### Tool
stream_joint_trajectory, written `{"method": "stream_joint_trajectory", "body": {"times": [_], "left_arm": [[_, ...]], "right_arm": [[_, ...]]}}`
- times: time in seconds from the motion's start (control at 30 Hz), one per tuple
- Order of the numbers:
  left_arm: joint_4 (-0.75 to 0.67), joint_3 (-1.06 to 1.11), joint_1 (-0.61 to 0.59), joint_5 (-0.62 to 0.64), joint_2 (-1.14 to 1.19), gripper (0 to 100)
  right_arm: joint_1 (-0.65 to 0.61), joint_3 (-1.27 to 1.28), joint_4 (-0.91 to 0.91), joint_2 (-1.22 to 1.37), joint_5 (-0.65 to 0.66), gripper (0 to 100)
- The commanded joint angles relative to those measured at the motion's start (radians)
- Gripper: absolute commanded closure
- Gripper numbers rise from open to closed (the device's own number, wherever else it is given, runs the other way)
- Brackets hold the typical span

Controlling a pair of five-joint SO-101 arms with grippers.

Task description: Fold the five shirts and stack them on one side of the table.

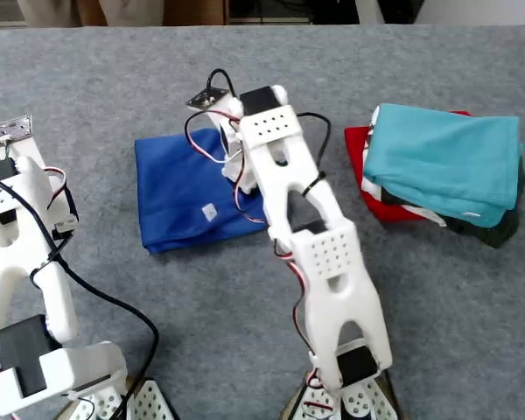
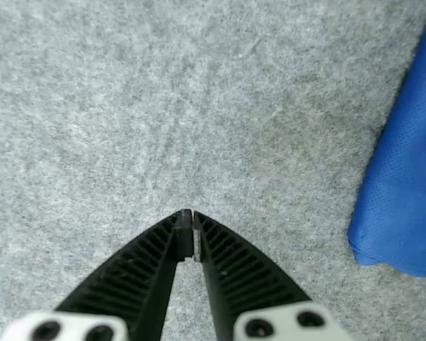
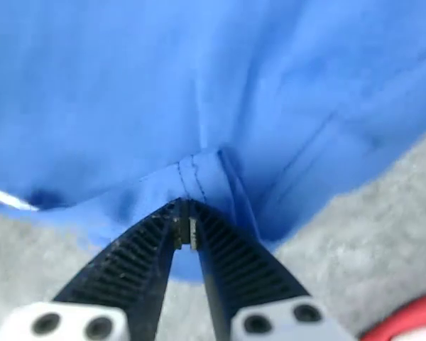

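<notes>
Folded blue knit shirt (image 1: pixel 185 197) is lying mid-table on grey felt table (image 1: pixel 114 79). Teal-topped stack of folded shirts (image 1: pixel 442 157) is sitting well apart. Right gripper (image 3: pixel 185 229), arm outstretched, is pinching the blue hem. Left gripper (image 2: pixel 187 231) is hovering clenched, empty, nearby.

Nothing legible is showing; the small white tag (image 1: pixel 209 211) on the blue shirt (image 1: pixel 179 188) is appearing too small for any print to be read.

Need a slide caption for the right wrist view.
Right gripper shut on a stitched fold of the blue shirt, grey table beneath.
</notes>
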Motion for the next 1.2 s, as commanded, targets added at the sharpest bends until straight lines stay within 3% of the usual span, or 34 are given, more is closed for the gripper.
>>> {"method": "stream_joint_trajectory", "body": {"times": [0.0,0.23,0.43,0.73,0.9,1.03,1.17], "left_arm": [[-0.002,-0.005,0.008,-0.006,-0.002,98],[-0.041,0.009,0.009,-0.006,-0.002,98],[-0.040,0.017,0.009,-0.006,-0.002,98],[-0.034,0.017,0.002,-0.006,-0.002,98],[-0.034,0.017,0.000,-0.037,-0.010,98],[-0.034,0.017,-0.005,-0.048,-0.010,98],[-0.043,0.017,-0.037,-0.048,-0.007,98]], "right_arm": [[0.030,0.203,0.021,-0.194,0.009,99.7],[0.099,0.613,0.002,-0.467,0.040,99.8],[0.140,0.842,-0.199,-0.633,0.086,99.8],[-0.038,0.567,-0.430,-0.527,0.084,99.7],[-0.054,0.369,-0.489,-0.334,0.084,99.7],[-0.038,0.237,-0.460,-0.168,0.084,99.7],[-0.036,0.105,-0.264,-0.071,0.089,99.8]]}}
